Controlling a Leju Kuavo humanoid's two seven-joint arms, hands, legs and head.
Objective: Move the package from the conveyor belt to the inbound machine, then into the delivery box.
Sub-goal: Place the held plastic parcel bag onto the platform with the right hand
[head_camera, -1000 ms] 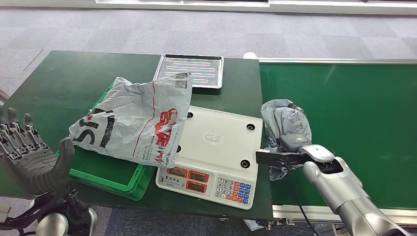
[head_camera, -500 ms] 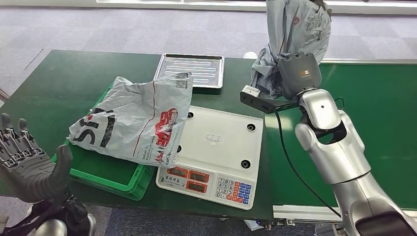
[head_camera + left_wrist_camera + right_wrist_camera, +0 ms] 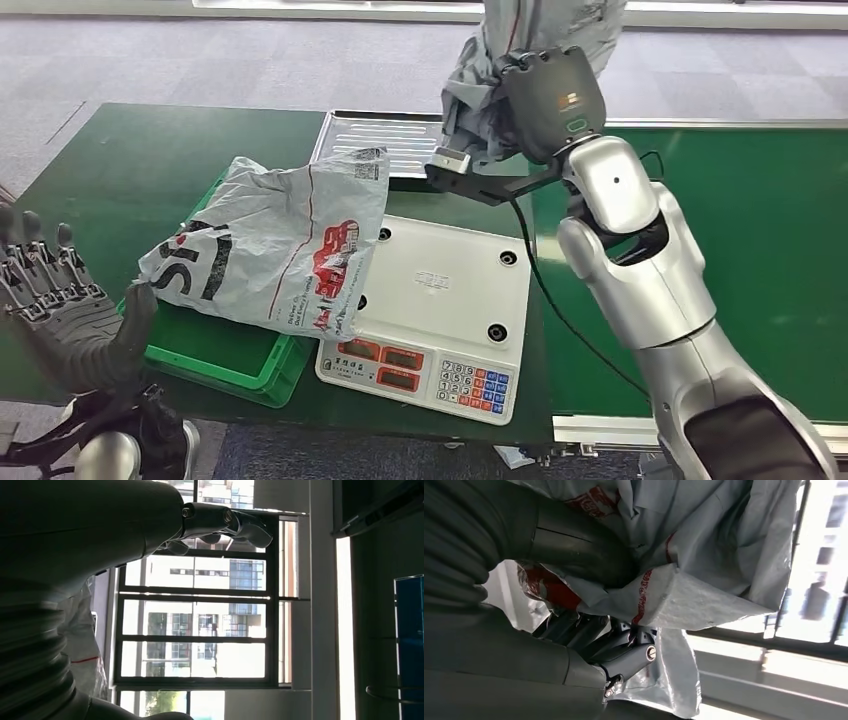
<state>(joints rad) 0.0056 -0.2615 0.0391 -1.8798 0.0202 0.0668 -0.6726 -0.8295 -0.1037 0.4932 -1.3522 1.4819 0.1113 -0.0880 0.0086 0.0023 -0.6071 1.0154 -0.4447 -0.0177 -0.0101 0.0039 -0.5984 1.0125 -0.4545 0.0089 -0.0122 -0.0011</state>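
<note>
My right hand (image 3: 589, 645) grips the grey package (image 3: 480, 85), lifted off the belt (image 3: 760, 220), above the scale (image 3: 440, 290) (unweighed yet); the crate (image 3: 225, 355) comes last. Left hand (image 3: 65, 320) spread, empty.

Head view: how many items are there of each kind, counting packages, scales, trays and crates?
Packages: 2, a grey package held up by the right hand and a white package lying on the green crate
Scales: 1
Metal trays: 1
Green crates: 1
Total: 5
</note>
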